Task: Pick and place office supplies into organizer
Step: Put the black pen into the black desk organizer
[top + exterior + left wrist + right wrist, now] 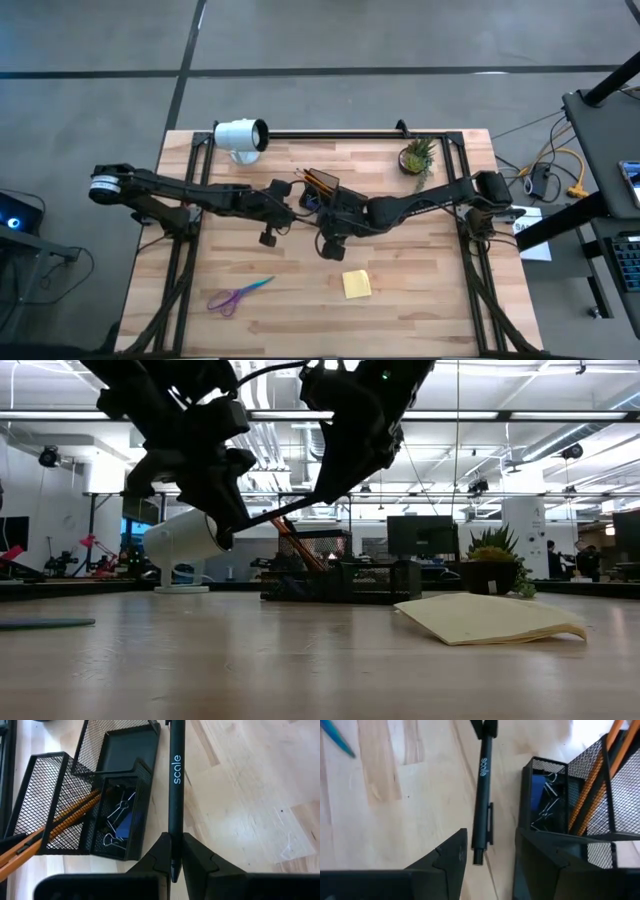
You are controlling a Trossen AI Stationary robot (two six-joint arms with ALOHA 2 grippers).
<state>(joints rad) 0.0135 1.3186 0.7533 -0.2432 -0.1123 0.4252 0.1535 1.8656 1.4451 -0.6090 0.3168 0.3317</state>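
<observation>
Scissors (pixel 238 295) lie nearest the table's front edge, toward the left, untouched, and the sticky pad (pixel 356 284) rests a little farther back toward the centre, also apart from both arms; both are supplies not yet put away. Beyond them, at mid-table, the two arms meet over a black pen (pixel 175 795). The left gripper (pixel 174 851) is pinched shut on one end of the pen, so the barrel sticks out in front of it above the wood, just beside the organizer (pixel 322 196). The right gripper (pixel 490 851) faces it with its fingers partly open and nothing between them yet; the pen's free end, the one with the clip, hangs in the gap, touching neither finger as far as the right wrist view shows. This looks like a hand-over, the pen held out lengthwise so the right arm can close on the far end, probably because the left arm's grip leaves it poorly angled for dropping the pen upright into the tall holder. The organizer sits just behind the grippers, its mesh holder already carrying orange pencils (pixel 55 827) leaning aslant, and a lower compartment holding binder clips (pixel 117 820). Farthest back, near the rear edge, stand the lamp (pixel 240 137) on the left and the plant (pixel 417 157) on the right.
</observation>
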